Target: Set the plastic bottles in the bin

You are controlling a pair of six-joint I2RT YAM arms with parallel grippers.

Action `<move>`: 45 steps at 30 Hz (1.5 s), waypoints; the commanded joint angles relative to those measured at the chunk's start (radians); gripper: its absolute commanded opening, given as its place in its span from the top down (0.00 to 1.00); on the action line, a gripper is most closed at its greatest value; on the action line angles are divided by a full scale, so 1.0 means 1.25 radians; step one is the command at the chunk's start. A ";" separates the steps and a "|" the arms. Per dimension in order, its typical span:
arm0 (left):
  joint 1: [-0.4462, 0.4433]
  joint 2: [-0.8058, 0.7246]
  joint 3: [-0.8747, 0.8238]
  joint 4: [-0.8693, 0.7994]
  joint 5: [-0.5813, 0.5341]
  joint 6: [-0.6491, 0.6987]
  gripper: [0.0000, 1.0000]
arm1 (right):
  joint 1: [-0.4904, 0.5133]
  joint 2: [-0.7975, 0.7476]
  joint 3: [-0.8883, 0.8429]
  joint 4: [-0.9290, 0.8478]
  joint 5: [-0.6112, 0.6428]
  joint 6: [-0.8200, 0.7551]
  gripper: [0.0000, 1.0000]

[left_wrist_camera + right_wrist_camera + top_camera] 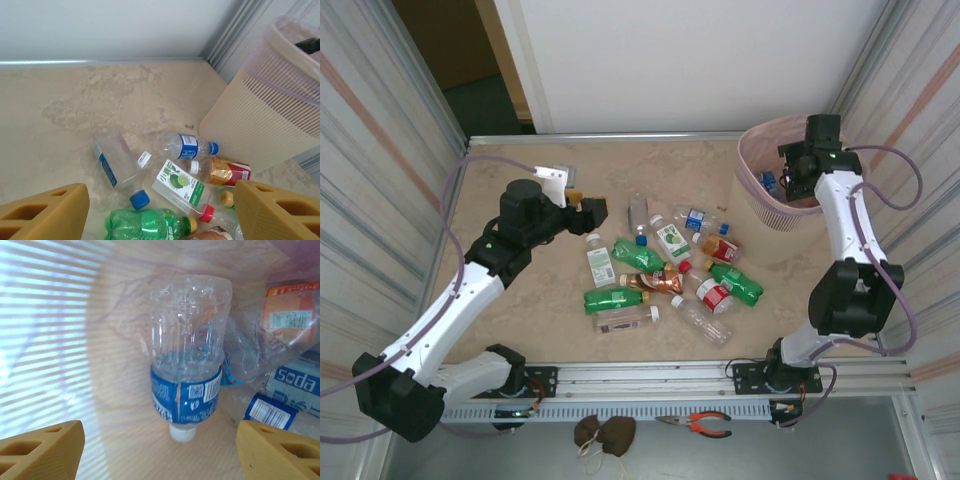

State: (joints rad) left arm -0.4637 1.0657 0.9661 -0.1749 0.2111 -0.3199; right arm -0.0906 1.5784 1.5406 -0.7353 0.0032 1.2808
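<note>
Several plastic bottles (pixel 660 268) lie in a loose heap on the table's middle. My left gripper (pixel 582 205) hovers open just left of the heap. In the left wrist view the left gripper (pixel 161 212) looks down on a green bottle (pixel 150 222), a lime-label bottle (pixel 177 184) and a clear blue-label bottle (pixel 187 146). The beige bin (pixel 758 195), with its pink liner, stands at the far right. My right gripper (pixel 790 165) is over the bin's mouth. The right gripper (pixel 160 452) is open, and a clear blue-label bottle (pixel 189 365) lies cap-down inside the bin (pixel 50 340), free of the fingers.
Other bottles rest in the bin, among them an orange-label one (pixel 290 310) and a blue "soda" one (pixel 295 382). Corrugated walls close in both sides of the table. Orange-handled pliers (pixel 698 424) and a brown object (pixel 603 432) lie below the front rail.
</note>
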 commanded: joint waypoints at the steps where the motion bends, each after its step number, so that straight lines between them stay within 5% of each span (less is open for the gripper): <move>1: 0.008 -0.005 -0.011 -0.058 -0.036 -0.046 0.25 | -0.004 -0.051 0.001 -0.041 0.017 -0.010 0.23; 20: -0.017 0.172 0.102 -0.447 -0.157 -0.202 0.27 | -0.004 -0.206 0.012 -0.083 0.042 -0.183 0.24; 30: -0.099 0.313 0.157 -0.506 -0.253 -0.322 0.21 | -0.012 -0.205 -0.008 -0.061 0.020 -0.179 0.25; 45: -0.151 0.488 0.151 -0.477 -0.199 -0.403 0.17 | -0.074 -0.218 -0.075 -0.001 -0.060 -0.179 0.25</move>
State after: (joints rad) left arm -0.6498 1.6543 1.1584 -0.7589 -0.0479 -0.7887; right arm -0.1665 1.3327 1.4647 -0.7593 -0.0399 1.0817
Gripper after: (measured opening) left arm 0.829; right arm 0.752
